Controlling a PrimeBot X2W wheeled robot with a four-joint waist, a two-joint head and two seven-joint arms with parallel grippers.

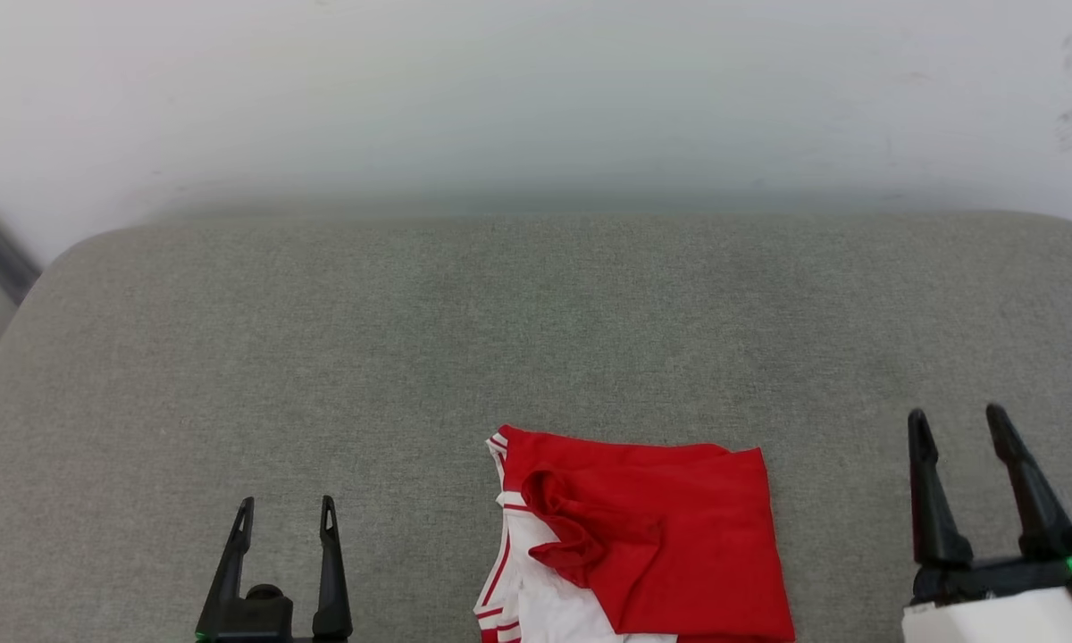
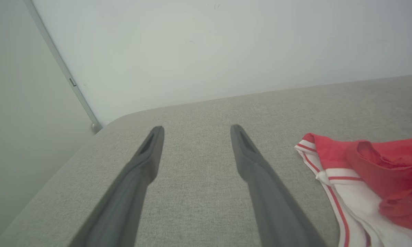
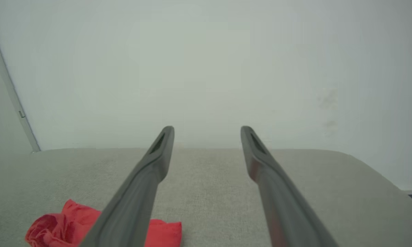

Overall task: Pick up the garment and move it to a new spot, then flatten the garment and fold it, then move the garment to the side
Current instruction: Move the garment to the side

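A bright red jersey garment with white sleeves and red-and-white striped trim lies folded on the grey woven fabric cushion, at its near edge, slightly right of the middle, with a rumpled red fold on top. The left gripper hovers well apart to the garment's left, its two dark fingers spread wide and holding nothing. The right gripper stands off to the garment's right, likewise wide open and empty. A pale wall rises behind the cushion.
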